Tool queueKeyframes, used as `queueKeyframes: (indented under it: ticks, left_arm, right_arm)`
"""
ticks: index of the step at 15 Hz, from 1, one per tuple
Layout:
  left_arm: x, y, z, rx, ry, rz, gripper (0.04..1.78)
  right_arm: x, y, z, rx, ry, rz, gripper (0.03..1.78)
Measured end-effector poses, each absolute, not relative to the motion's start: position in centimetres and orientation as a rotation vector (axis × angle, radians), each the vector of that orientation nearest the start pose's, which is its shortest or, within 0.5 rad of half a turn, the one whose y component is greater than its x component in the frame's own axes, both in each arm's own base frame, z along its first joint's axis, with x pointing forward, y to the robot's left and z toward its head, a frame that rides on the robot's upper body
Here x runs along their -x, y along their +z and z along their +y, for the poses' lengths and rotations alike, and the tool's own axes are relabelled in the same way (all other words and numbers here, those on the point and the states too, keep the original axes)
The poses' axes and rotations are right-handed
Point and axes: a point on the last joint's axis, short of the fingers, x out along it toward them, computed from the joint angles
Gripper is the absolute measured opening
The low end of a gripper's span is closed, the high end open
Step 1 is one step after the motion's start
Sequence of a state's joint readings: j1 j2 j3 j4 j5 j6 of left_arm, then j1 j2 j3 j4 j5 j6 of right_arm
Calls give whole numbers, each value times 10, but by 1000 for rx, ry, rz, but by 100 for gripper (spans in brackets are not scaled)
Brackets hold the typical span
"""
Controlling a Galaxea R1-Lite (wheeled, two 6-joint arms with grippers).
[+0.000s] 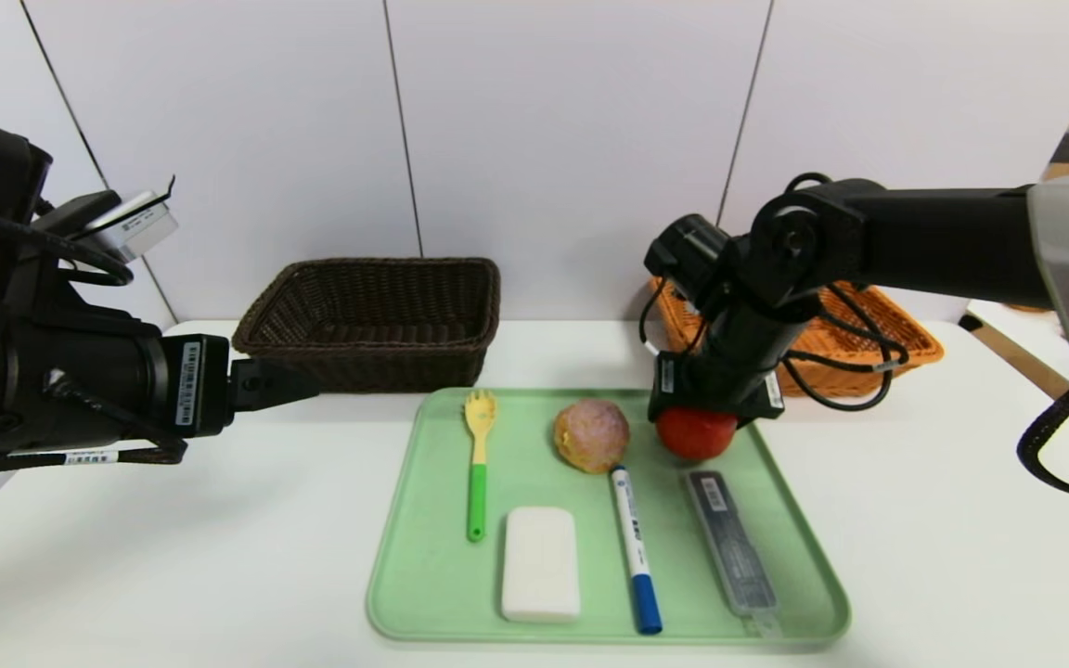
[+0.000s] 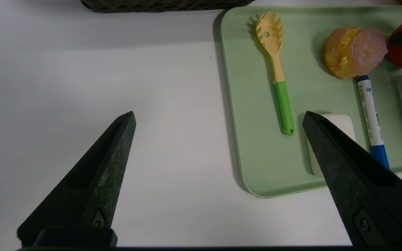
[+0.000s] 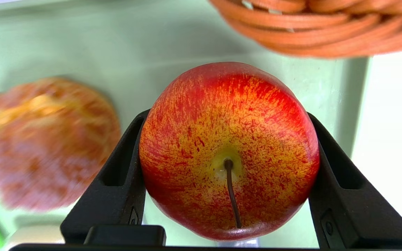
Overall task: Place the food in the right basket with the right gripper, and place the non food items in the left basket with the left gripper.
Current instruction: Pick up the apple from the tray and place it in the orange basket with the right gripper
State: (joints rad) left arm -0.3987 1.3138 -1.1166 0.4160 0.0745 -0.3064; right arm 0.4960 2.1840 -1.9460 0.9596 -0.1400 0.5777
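Observation:
My right gripper (image 1: 709,410) is shut on a red-yellow apple (image 1: 697,432) at the far right corner of the green tray (image 1: 423,575). In the right wrist view the fingers press both sides of the apple (image 3: 229,150); I cannot tell if it rests on the tray. A pink-yellow bun (image 1: 591,435) lies just left of it. On the tray also lie a yellow-green fork (image 1: 477,464), a white soap bar (image 1: 541,562), a blue marker (image 1: 635,547) and a grey case (image 1: 731,543). My left gripper (image 1: 302,380) is open and empty, left of the tray above the table (image 2: 218,113).
A dark brown basket (image 1: 377,320) stands behind the tray at the left. An orange basket (image 1: 906,339) stands at the back right, partly hidden by my right arm and close behind the apple (image 3: 326,31). A white wall is right behind both.

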Motion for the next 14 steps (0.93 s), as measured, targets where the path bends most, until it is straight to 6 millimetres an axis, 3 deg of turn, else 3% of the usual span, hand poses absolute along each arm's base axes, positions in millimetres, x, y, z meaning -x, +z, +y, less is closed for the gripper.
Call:
queueKeyframes:
  ticks: [4, 8, 11, 14]
  left_arm:
    - [-176, 274, -73, 172, -223, 629, 169]
    - [-171, 277, -71, 185, -232, 616, 169]
    - [-167, 279, -69, 199, -232, 610, 169]
    - [-163, 281, -68, 212, -239, 600, 169]
  right_arm:
    - [-335, 214, 182, -292, 97, 1185, 122]
    - [-309, 265, 170, -424, 298, 1116, 122]
    - [-297, 305, 157, -502, 424, 933, 122]
    - [-308, 332, 132, -543, 374, 675, 122]
